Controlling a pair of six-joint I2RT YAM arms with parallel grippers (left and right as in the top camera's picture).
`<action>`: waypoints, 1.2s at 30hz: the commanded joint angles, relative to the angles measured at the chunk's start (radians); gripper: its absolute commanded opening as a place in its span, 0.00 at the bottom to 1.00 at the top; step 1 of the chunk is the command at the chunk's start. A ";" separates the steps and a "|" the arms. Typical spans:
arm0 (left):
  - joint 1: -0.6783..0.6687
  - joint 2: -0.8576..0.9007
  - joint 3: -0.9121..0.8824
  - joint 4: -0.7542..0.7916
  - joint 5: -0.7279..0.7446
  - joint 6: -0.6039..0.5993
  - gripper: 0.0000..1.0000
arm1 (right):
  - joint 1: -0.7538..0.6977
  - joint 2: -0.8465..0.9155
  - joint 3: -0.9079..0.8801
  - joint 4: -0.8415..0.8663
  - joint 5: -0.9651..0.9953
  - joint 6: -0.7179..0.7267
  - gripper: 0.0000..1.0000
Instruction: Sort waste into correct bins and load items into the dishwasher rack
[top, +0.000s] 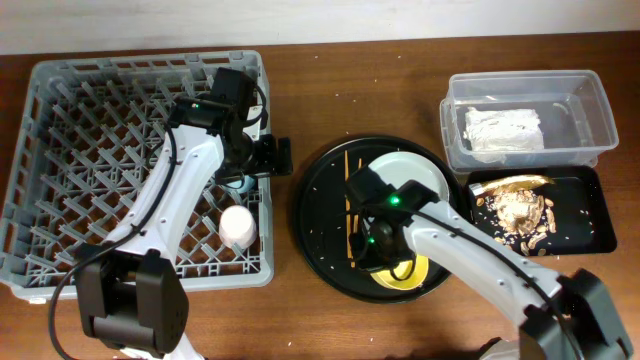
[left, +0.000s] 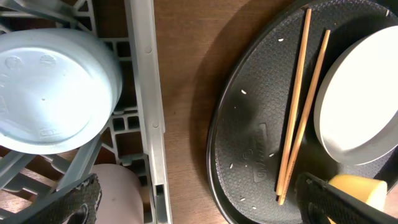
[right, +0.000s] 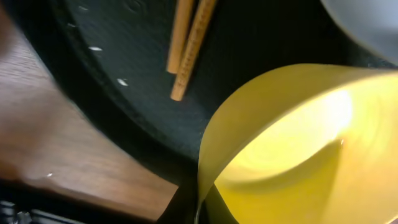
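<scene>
Dishes share the round black tray in the middle of the surface. The yellow bowl sits at the tray's near edge, and the plate is just beyond it. The chopsticks lie side by side to the plate's left.

The right end effector is at the bowl's left rim with its fingers pressed together on that rim. In the right wrist view the thin yellow wall runs straight down into them and the bowl looks tipped (whether it clears the tray I cannot tell). The chopstick ends lie on the tray near the bowl, apart from it.

To the left stands the dishwasher rack. The pink cup is among the pegs by its right wall. The light-blue cup is just beyond it, bottom up.

The left end effector hangs over the strip of bare surface between the rack's right wall and the round tray. Its fingers are spread wide apart and hold nothing.

At the far right, the clear tub holds the napkin. Just beside it, on the near side, the shallow black tray holds the wrapper and the food scraps. Pale crumbs dot the round tray.
</scene>
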 joint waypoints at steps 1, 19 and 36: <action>0.002 -0.023 -0.003 -0.001 0.000 0.004 0.99 | 0.006 0.039 -0.024 0.003 0.031 0.019 0.05; 0.002 -0.023 -0.003 -0.001 0.000 0.004 0.99 | -0.152 0.037 0.319 -0.001 0.204 -0.041 0.54; -0.001 -0.023 -0.003 -0.001 0.000 0.004 0.99 | -0.396 0.100 0.256 -0.070 0.241 0.069 0.44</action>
